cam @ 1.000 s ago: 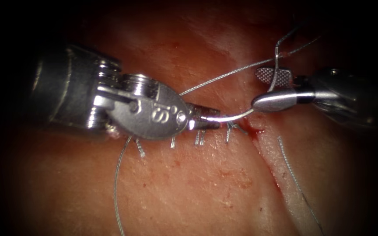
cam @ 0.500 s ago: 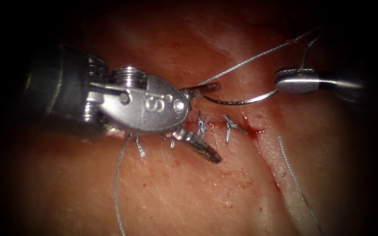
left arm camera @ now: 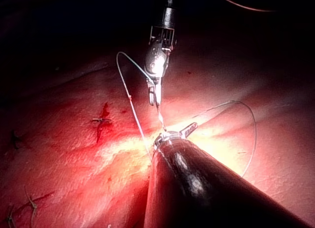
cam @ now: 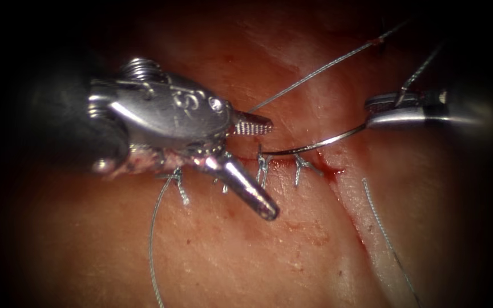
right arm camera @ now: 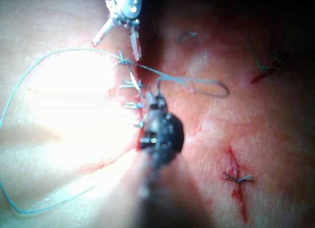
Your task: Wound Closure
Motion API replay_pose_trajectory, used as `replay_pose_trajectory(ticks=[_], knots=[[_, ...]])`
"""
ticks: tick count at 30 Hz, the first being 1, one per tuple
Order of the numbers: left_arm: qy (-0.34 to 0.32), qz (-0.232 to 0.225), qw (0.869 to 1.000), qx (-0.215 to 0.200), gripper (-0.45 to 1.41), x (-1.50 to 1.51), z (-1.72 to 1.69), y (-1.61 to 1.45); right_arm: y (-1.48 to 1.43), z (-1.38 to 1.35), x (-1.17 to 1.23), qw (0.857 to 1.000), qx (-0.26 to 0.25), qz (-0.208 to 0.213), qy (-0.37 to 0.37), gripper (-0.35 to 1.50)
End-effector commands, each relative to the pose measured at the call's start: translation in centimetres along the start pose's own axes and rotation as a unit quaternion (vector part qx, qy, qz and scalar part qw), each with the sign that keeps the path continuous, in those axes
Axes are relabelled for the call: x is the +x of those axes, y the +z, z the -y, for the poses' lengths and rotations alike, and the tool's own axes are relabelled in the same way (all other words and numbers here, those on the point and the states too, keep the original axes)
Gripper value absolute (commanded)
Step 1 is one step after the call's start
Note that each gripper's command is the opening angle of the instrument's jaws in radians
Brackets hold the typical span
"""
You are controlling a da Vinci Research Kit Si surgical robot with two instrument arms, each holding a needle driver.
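I see the tissue (cam: 246, 251) with its cut (cam: 292, 164) at centre. My left tool (cam: 255, 165) gapes wide at nine o'clock, holding nothing. My right tool (cam: 397, 111), at three o'clock, clamps the needle (cam: 309, 147) at one end, clear of tissue. The thread (cam: 315, 71) could snag my spread jaws.

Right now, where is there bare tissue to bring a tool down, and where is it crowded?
Free: bare tissue between the long thread and the loose cut end.
Crowded: the cut's knots, where the left tool gapes empty and the right tool holds the needle by its end.
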Motion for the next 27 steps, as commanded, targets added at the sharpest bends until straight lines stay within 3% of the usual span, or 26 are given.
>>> replay_pose_trajectory(ticks=[1,6,10,19,25,27], knots=[[-0.008,0.002,1.0,0.007,0.62,0.02,0.13,0.12,0.14,0.03,0.04,0.999,0.01,0.006,-0.036,-0.35],[-0.04,0.026,0.999,0.021,0.73,0.02,0.49,0.25,0.28,0.15,0.17,0.99,0.046,0.016,-0.134,-0.35],[-0.049,0.026,0.998,0.023,0.73,0.03,0.58,0.34,0.35,0.2,0.23,0.986,0.057,0.017,-0.156,-0.35],[-0.071,0.071,0.994,-0.048,0.69,-0.2,0.5,0.61,0.35,0.18,0.31,0.981,0.045,0.02,-0.189,-0.35],[-0.069,0.087,0.992,-0.066,0.46,-0.24,0.48,0.55,0.35,0.22,0.32,0.979,0.044,0.02,-0.198,-0.35],[-0.07,0.087,0.992,-0.064,0.25,-0.25,0.49,0.54,0.36,0.24,0.34,0.979,0.044,0.02,-0.199,-0.35]])
